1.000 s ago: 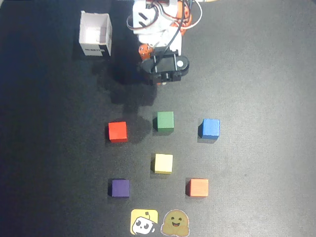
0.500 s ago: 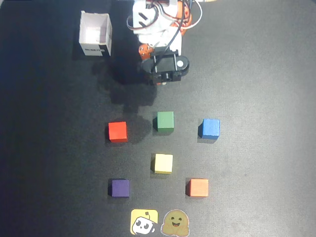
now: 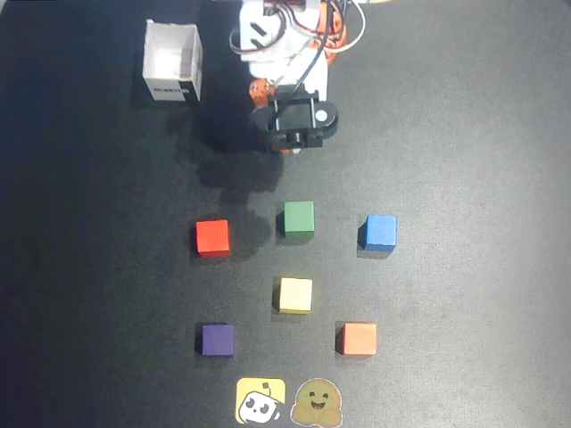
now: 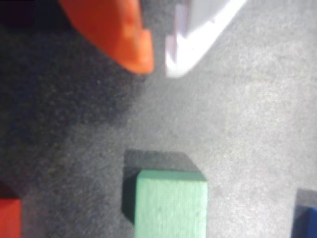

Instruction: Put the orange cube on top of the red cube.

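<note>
Hovering near its base, the hand (image 4: 158, 67) shows its two tips nearly closed with nothing between them, well short of any cube. The orange cube (image 3: 359, 339) waits at the near right of the table (image 3: 482, 178), far from the red cube (image 3: 212, 238). Risk ahead: the yellow cube (image 3: 295, 295) and green cube (image 3: 299, 218) sit along the reach, easily clipped.

On the dark table (image 3: 464, 134) sit a green cube (image 3: 299, 218), blue cube (image 3: 379, 232), yellow cube (image 3: 295, 295) and purple cube (image 3: 217, 340); a white open box (image 3: 172, 62) stands top left; two stickers (image 3: 287, 402) lie at the bottom edge.
</note>
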{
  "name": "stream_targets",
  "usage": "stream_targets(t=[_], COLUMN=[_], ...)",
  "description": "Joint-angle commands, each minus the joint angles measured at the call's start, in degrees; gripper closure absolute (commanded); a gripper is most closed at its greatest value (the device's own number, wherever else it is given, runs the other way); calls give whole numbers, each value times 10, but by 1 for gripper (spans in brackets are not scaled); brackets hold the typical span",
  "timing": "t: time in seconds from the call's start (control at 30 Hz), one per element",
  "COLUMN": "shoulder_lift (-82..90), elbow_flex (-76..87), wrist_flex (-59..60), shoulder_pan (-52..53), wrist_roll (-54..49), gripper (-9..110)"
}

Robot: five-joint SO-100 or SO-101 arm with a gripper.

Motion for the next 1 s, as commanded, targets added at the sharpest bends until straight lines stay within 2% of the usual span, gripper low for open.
stream_targets(t=[0.0,0.27,0.57,0.97], shoulder_lift=[4,-86,-260,-618], elbow_flex=[-9,-88,-195,-455], wrist_flex=[-11,-20,-75,-111], shoulder_pan=[-11,-36,-71,-114], wrist_roll=[0,22,45,91], gripper=[100,100,91,87])
